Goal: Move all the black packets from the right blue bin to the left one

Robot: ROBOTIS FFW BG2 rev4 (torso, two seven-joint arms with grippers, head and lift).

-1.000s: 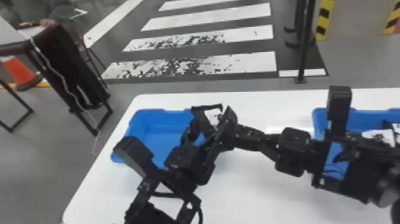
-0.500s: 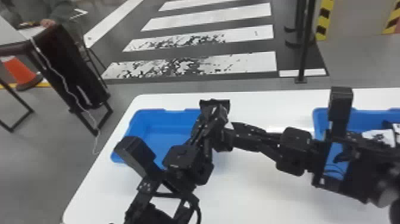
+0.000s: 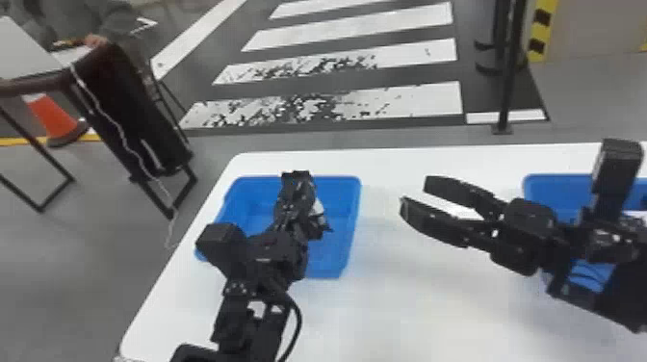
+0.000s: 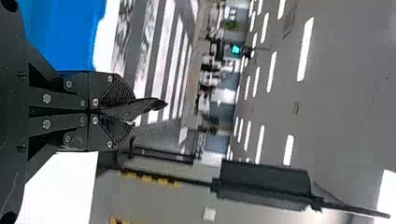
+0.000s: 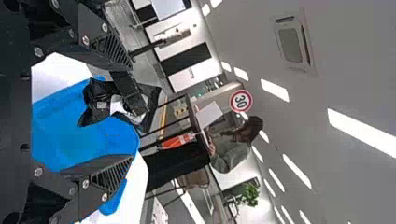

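Orange traffic cone (image 3: 53,118) stands on the gray floor at far left, beneath a table's edge, as you operate the robot across a white worktable (image 3: 433,313). Next in line sits the left blue bin (image 3: 337,202), at the far left corner of the worktable, with your left arm coming in from the bottom edge in front of it. Your left gripper (image 3: 298,180) is over that bin, its jaws closed on a black packet (image 3: 317,214) with a white patch. The left wrist view shows the packet pinched between the fingertips and jutting past them; the right wrist view shows its crumpled black folds on both sides of the fingers. To the right, apart from the packet, your right gripper (image 3: 414,195) hangs above the bare white surface between the bins, jaws spread wide and pointing toward the left bin. Behind, a striped crosswalk (image 3: 414,98) runs across the floor to a black post (image 3: 508,82). At far right lies the right blue bin (image 3: 558,180), partly hidden by your right arm; something white shows inside, too covered for you to identify.
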